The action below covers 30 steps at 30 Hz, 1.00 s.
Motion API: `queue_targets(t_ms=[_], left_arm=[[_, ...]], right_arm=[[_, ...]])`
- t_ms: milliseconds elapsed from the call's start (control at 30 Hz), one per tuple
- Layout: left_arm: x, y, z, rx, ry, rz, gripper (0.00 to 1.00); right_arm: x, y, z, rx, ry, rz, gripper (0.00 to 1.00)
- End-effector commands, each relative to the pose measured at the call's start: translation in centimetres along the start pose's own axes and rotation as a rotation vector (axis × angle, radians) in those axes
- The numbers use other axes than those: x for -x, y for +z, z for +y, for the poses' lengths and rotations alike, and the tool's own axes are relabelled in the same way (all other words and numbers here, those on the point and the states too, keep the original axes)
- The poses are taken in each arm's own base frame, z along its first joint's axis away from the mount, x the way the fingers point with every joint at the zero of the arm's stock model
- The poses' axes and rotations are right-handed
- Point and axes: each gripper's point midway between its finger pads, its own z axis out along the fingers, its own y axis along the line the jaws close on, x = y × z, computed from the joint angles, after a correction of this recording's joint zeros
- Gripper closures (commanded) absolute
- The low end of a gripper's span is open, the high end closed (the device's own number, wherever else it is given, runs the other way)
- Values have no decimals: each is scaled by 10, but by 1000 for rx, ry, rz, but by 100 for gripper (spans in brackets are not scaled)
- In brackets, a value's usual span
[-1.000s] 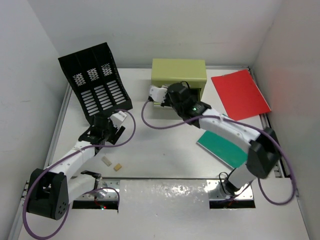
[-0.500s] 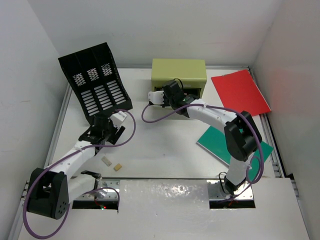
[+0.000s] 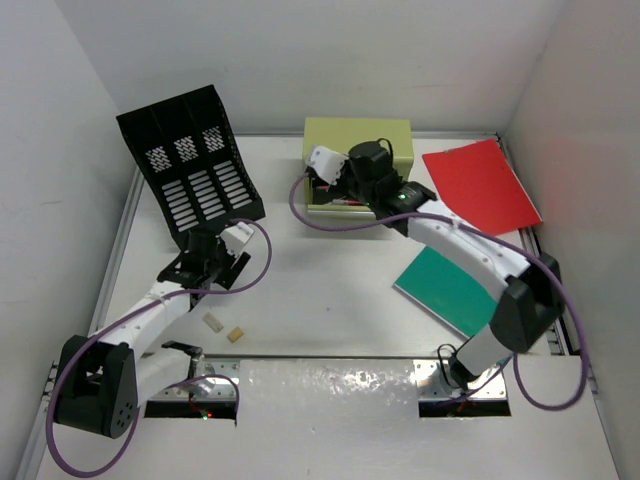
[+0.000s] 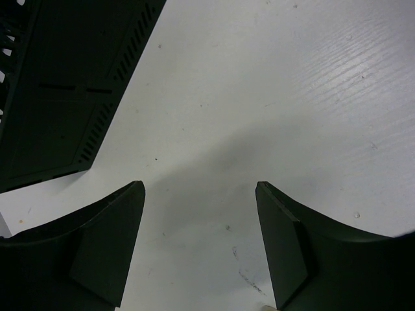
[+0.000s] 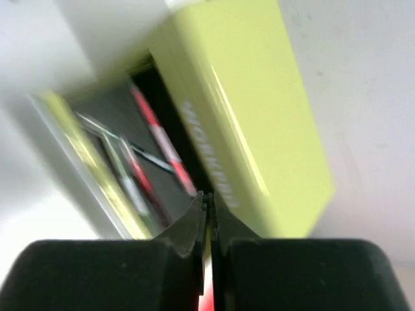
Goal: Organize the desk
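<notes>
Desk (image 3: pixel 330 290) white, flat, metal-railed, perhaps faintly scuffed

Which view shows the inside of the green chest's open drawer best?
The right wrist view: it looks into the drawer, where pens lie, though blurred. The top external view shows the green chest, but the right arm hides most of the drawer. The left wrist view shows neither.

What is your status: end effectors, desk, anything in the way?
Left end effector open above desk. Right end effector shut at open drawer. Red folder, green folder loose; nothing blocking.
</notes>
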Motion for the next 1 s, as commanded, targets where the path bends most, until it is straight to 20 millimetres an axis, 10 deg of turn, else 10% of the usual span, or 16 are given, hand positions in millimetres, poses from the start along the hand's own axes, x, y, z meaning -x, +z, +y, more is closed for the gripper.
queue_targets(t_ms=[0,133,300,667,967], left_arm=[[7,1,6,19,-8,-31,32],[7,1,6,21,-8,-32,32],[7,1,6,19,-7,-31,32],[6,1,6,19,-7,-27,32],[5,2,5,16,-8,-22,32]], right_arm=[[17,-21,43,189,375,-132,100],[14,-26,123,470,613,-217,100],[-10,-8,141,484,628,-93,100],[-75,58,91,155,550,128,100],[-78,79,49,33,507,126,100]])
